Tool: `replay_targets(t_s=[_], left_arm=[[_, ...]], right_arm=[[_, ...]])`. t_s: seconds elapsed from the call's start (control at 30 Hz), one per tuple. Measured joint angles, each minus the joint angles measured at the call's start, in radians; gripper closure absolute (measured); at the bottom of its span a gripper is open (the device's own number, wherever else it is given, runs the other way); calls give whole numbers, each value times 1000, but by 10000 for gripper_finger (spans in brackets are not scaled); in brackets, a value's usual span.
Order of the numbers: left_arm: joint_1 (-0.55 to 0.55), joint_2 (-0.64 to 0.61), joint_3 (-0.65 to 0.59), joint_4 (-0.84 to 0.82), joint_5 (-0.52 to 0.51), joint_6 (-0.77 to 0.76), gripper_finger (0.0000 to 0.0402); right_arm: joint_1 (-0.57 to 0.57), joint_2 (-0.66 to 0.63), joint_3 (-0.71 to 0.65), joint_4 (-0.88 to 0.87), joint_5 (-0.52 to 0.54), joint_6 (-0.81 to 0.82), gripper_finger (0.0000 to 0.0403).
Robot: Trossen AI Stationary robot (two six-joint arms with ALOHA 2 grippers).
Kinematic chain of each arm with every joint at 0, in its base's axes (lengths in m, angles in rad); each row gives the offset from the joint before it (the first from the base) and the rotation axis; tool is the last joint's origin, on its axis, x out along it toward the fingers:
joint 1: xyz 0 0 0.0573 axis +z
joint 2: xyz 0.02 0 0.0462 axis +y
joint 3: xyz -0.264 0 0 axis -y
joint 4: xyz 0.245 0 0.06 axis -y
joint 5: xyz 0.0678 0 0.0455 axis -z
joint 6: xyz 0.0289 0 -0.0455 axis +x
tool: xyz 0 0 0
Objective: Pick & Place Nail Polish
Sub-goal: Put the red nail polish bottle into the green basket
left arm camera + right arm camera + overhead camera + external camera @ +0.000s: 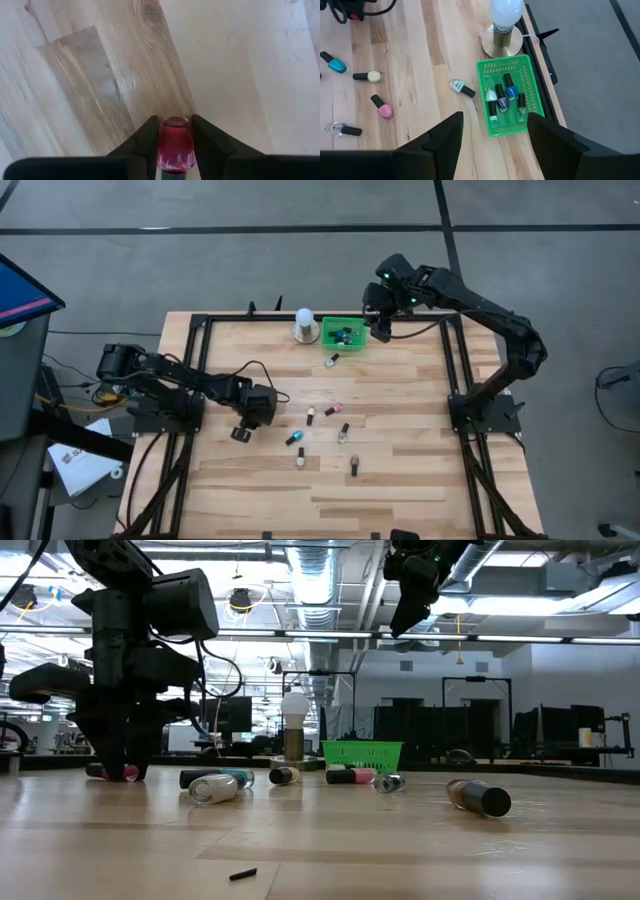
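Observation:
My left gripper [243,430] is low at the table's left-middle, fingers pointing down, shut on a pink nail polish bottle [175,145]. The bottle also shows at the fingertips in the low view [112,772]. My right gripper [378,320] is open and empty, high above the green tray's [344,334] right end. The tray holds several bottles [502,95]. Several more bottles lie on their sides on the wood, among them a pale one [332,360], a pink one [334,411] and a blue one [294,439]. My left gripper pinches the pink bottle's glass body [175,135] between its two fingers, one on each side. The fingers come from above, pointing down. The bottle lies level at the table top, its dark cap [95,771] sticking out to one side.
A white dome-topped object on a round base [305,325] stands just left of the tray at the table's far edge. A black frame [200,320] borders the table's far and side edges. A small dark scrap [242,874] lies near the front.

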Motion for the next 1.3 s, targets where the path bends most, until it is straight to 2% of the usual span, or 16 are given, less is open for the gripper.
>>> replay_targets(t_s=[0.3, 0.57, 0.67, 0.87, 0.97, 1.07, 1.3], left_arm=[[-1, -36, 31, -19, -27, -75, 316], [57, -50, 171, 56, -80, -72, 318], [111, -51, 221, 156, -104, -43, 318], [256, -40, 300, 525, -114, 6, 318], [329, 6, 360, 659, -114, 6, 318], [382, 89, 457, 716, -112, 1, 318], [431, 341, 710, 708, -76, -24, 317]], right_arm=[[-4, -62, 1, -14, -69, 0, 224], [-8, -202, 1, -10, -74, 29, 243], [-8, -257, 1, -7, -75, 52, 248], [-8, -336, 1, -7, -72, 92, 255], [-8, -359, 1, -7, -72, 106, 258], [-8, -371, 1, -14, -72, 116, 261], [-8, -377, 1, -66, -72, 124, 266]])
